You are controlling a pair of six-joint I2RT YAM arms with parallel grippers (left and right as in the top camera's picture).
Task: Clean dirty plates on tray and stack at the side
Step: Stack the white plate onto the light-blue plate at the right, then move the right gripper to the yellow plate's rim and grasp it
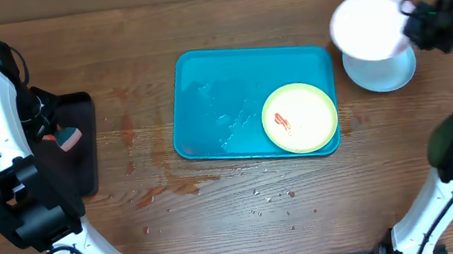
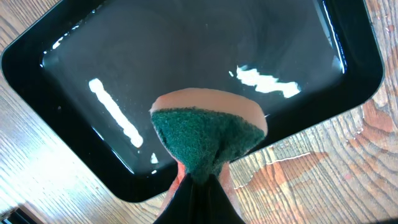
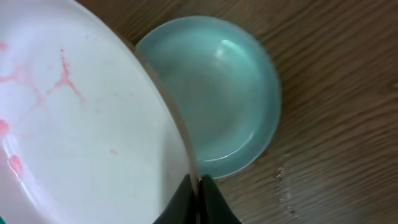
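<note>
The turquoise tray (image 1: 207, 95) lies mid-table. The yellow-green plate (image 1: 299, 117) with a red smear sits in its right end. My right gripper (image 1: 413, 19) is shut on the rim of the white plate (image 1: 368, 23), held above the pale mint-blue plate (image 1: 386, 74) that rests on the table right of the tray. In the right wrist view the white plate (image 3: 74, 118) shows faint red streaks, the mint-blue plate (image 3: 217, 93) lies below it, and the jaws (image 3: 198, 186) pinch the white rim. My left gripper (image 2: 199, 186) is shut on a green-and-orange sponge (image 2: 208, 134) over the black tray (image 2: 186, 56).
The black tray (image 1: 88, 161) lies at the left, with the sponge (image 1: 67, 138) above it. Water drops and red specks (image 1: 271, 196) lie on the wood in front of the turquoise tray. The tray's floor is wet.
</note>
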